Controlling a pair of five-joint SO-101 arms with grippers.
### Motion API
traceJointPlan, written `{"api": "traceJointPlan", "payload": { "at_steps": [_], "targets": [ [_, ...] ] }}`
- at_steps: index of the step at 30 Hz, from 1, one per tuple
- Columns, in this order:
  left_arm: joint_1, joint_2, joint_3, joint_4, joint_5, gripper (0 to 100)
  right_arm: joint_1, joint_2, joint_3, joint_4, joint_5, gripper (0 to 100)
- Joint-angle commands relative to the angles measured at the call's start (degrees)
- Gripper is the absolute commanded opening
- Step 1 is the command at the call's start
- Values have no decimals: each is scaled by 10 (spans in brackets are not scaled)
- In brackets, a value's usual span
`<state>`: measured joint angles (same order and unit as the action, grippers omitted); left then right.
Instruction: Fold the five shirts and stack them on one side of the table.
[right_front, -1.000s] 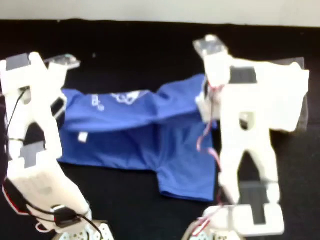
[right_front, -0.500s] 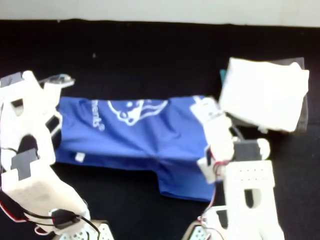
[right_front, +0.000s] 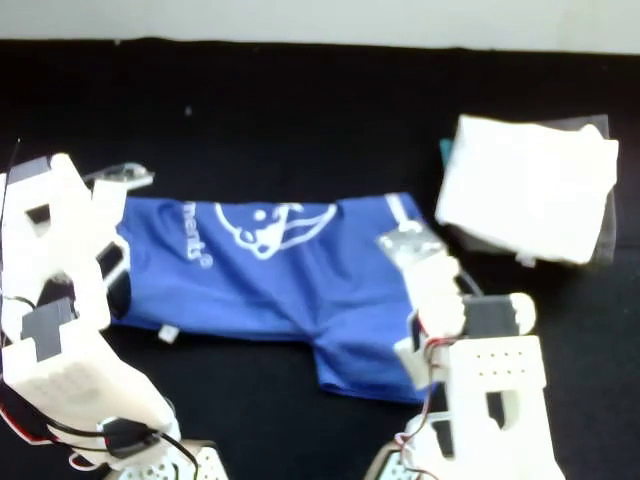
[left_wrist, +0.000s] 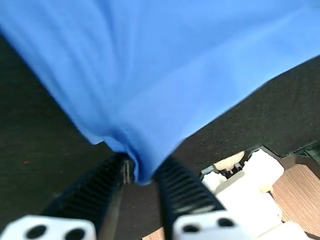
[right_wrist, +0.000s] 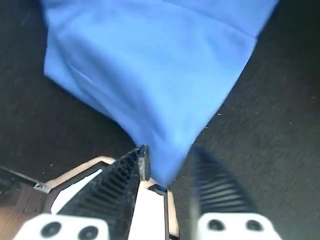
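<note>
Black table (right_front: 300, 110) holds the blue shirt (right_front: 300, 275) beside the white pile (right_front: 528, 198); my left pincer (left_wrist: 139, 172) and right pincer (right_wrist: 167, 175) are each letting go of its edge, so uneven tugging could slip it free.

Blue shirt (right_front: 290, 270): left edge hidden behind left arm (right_front: 60, 260), right edge behind right arm (right_front: 440, 300). Stack (right_front: 609, 240) under white folded shirt (right_front: 530, 195) mostly covered. Wrist views: shirt cut off, blurred.

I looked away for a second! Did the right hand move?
Yes. The right hand, pinching the blue shirt, pulled back toward the front of the table, from beside the white folded stack to nearer than it.
</note>
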<state>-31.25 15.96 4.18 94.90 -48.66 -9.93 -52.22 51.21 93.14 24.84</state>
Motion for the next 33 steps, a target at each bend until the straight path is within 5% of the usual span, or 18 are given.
{"api": "traceJointPlan", "payload": {
  "at_steps": [1, 8, 12, 13, 18, 24, 33],
  "targets": [
    [-17, -29, -66, 29, -8, 162, -30, -12, -58, 36, 6, 224],
    [-25, -28, -239, 59, 7, 160, -44, 11, -211, -43, 1, 204],
    [51, 3, -264, 44, 96, 0, -46, 130, -211, -187, -41, 34],
    [73, 20, -267, 38, 115, 25, -46, 173, -211, -218, -50, 0],
    [140, 115, -269, -39, 190, 9, -46, 380, -269, -332, -105, 24],
    [113, 206, -322, -140, 232, 9, -46, 582, -415, -358, -114, 24],
    [12, 402, -538, -133, 231, 9, -7, 865, -671, -351, -113, 24]
  ]
}}
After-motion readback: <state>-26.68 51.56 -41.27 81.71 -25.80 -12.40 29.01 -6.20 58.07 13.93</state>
